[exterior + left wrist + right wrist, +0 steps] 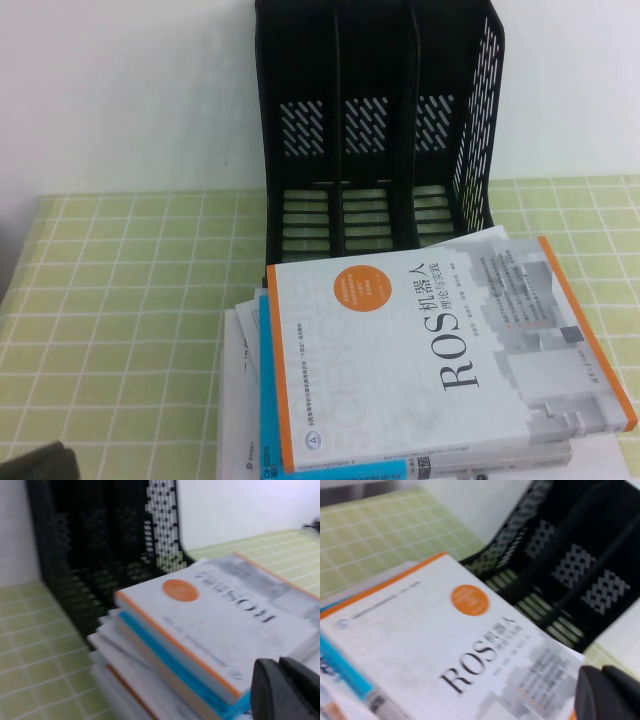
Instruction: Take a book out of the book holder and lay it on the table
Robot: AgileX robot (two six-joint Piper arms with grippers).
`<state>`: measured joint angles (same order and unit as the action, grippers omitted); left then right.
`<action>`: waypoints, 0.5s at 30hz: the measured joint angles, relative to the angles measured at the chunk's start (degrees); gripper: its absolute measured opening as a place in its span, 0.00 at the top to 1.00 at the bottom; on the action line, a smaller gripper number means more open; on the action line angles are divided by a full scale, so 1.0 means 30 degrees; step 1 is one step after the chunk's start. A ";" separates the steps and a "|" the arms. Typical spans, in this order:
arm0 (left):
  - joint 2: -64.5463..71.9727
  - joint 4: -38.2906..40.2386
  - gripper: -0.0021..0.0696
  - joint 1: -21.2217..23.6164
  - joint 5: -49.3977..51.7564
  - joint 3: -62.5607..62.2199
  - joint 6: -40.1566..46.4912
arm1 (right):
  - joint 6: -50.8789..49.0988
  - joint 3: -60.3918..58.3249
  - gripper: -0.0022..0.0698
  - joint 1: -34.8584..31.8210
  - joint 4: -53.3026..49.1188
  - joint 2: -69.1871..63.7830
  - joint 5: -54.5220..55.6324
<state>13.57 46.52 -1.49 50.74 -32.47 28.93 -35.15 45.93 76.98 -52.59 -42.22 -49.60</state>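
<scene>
Your book holder stands empty at the far edge, the white book already flat on the stack at the near edge, with your left gripper and right gripper both beside it, both closed.

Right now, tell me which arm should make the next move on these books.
Hard to call: the book holder looks empty and the ROS book already tops the stack. The left gripper and the right gripper both hover by that book; only the left arm shows overhead.
</scene>
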 joint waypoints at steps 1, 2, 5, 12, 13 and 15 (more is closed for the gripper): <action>-0.0099 -0.0907 0.97 0.0000 -0.0456 0.0238 -0.0280 | -0.0709 -0.0653 0.97 0.0000 -0.0715 0.0572 0.0000; -0.0131 -0.1658 0.97 0.0000 -0.1179 0.0572 -0.0400 | -0.1402 -0.1423 0.97 0.0000 -0.1357 0.1274 -0.0059; -0.0131 -0.2645 0.97 0.0000 -0.4334 0.1800 -0.0325 | -0.2753 -0.3252 0.97 0.0000 -0.2551 0.2979 -0.0542; -0.0131 -0.2566 0.97 0.0000 -0.9261 0.3437 -0.0277 | -0.3255 -0.5258 0.97 0.0000 -0.2913 0.4376 -0.0620; -0.0131 -0.2571 0.97 0.0000 -0.9295 0.3468 -0.0263 | -0.3289 -0.5350 0.97 0.0000 -0.2913 0.4418 -0.0620; -0.0131 -0.2523 0.97 0.0000 -0.9249 0.3468 -0.0263 | -0.3289 -0.5494 0.97 0.0000 -0.2871 0.4418 -0.0620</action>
<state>13.18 38.95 -1.49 22.99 -22.07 28.14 -45.01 29.45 76.98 -61.20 -28.96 -51.46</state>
